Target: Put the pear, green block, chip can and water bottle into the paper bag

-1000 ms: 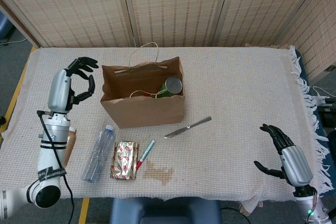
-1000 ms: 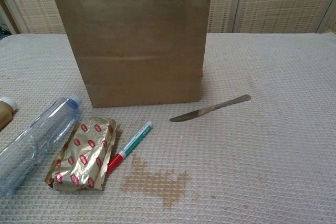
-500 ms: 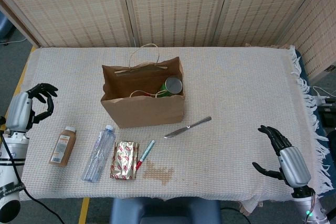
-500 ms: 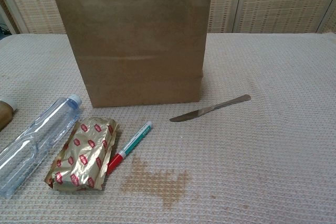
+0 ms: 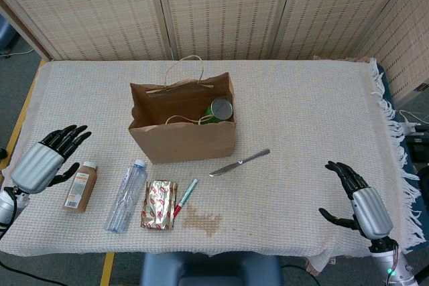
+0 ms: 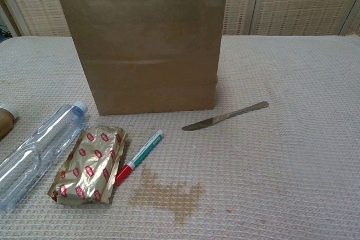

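Head view: your left hand (image 5: 43, 163) hovers empty, fingers spread, just left of the brown bottle (image 5: 80, 187); your right hand (image 5: 360, 200), fingers also apart and empty, sits near the bench (image 5: 301, 112) edge. Only this view looks into the paper bag (image 5: 182, 127), showing the chip can (image 5: 220, 109) inside. Chest view: neither hand appears. The water bottle (image 6: 36, 153) lies beside a gold packet (image 6: 90, 165), marker (image 6: 138, 157) and knife (image 6: 225, 116).
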Motion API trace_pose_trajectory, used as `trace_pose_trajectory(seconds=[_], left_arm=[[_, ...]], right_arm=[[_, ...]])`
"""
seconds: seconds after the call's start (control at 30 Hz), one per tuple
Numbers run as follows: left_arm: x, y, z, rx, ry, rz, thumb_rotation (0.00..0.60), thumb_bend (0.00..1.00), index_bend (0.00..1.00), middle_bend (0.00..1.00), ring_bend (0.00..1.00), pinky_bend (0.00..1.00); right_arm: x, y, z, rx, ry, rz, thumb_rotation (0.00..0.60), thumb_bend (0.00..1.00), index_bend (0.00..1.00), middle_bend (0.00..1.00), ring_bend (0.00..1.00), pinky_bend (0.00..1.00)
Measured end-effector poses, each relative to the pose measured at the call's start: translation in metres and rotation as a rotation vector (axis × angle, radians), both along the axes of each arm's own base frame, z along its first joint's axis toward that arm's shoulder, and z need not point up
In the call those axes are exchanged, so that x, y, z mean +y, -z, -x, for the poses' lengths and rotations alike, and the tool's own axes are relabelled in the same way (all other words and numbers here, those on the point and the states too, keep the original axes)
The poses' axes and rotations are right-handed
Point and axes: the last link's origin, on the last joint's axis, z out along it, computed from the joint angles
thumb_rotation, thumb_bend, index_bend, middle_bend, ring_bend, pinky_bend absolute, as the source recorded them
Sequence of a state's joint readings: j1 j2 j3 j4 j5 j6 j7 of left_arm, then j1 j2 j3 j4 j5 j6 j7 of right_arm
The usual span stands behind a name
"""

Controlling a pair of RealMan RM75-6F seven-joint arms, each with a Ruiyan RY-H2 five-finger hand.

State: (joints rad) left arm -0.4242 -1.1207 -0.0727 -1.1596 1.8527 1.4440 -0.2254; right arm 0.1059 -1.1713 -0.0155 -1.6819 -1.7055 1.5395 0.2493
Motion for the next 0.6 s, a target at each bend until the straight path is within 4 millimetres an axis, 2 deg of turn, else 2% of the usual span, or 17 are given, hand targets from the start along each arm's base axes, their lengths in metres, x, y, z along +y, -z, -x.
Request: trace_pose_trajectory(seconds=[0.13, 0.23, 0.33, 0.6], left_arm=[[-0.004, 0.004, 0.02, 0.289, 0.2, 0.032, 0.6, 0.39, 0.0, 0.0, 0.0, 0.15], [-0.014, 0.023, 0.024, 0.415, 0.368, 0.088, 0.6, 0.39, 0.0, 0.0, 0.0, 0.15], [-0.023, 0.047, 0.02, 0.455, 0.499, 0.136, 0.6, 0.4, 0.0, 0.0, 0.0, 0.15], [-0.032, 0.079, 0.014, 0.538, 0.655, 0.169, 0.6, 0.4, 0.0, 0.0, 0.0, 0.15]], right_arm=[[-0.001, 0.0, 0.0, -0.004, 0.005, -0.004, 0.6, 0.09, 0.01, 0.15, 0.07, 0.2], [-0.001, 0.0, 0.0, -0.007, 0.007, -0.006, 0.6, 0.09, 0.01, 0.15, 0.07, 0.2], [0.0, 0.0, 0.0, -0.008, 0.005, -0.006, 0.6, 0.09, 0.01, 0.15, 0.07, 0.2], [-0.001, -0.001, 0.001, -0.013, 0.009, -0.008, 0.6, 0.09, 0.01, 0.15, 0.07, 0.2]])
